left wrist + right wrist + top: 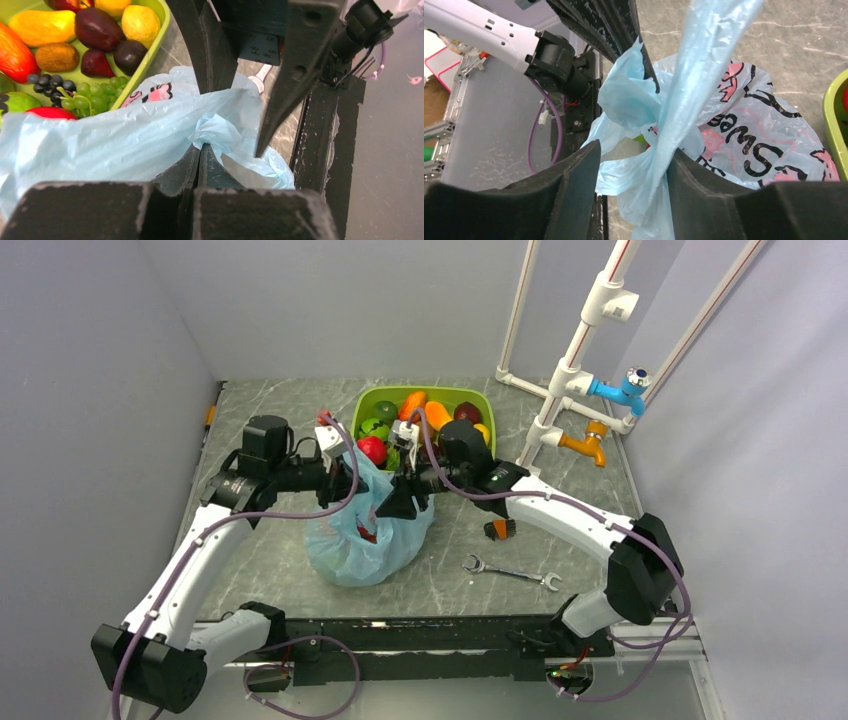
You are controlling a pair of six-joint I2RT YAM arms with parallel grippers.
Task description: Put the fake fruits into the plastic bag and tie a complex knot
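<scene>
The light-blue plastic bag (360,540) sits on the table in front of the lime-green tray (485,405). A red fruit (367,533) shows through its mouth. My left gripper (201,146) is shut on a fold of the bag's rim (220,132); it also shows in the top view (350,480). My right gripper (635,147) is open, its jaws straddling a twisted strand of the bag (664,150) without pinching it; in the top view it (400,502) hangs over the bag mouth. Strands cross in a loose gather (655,131). Several fake fruits (100,30) lie in the tray.
A wrench (510,572) and a small orange-and-black tool (499,529) lie right of the bag. A white pipe frame (575,350) with blue and orange fittings stands at the back right. Grey walls close in the table.
</scene>
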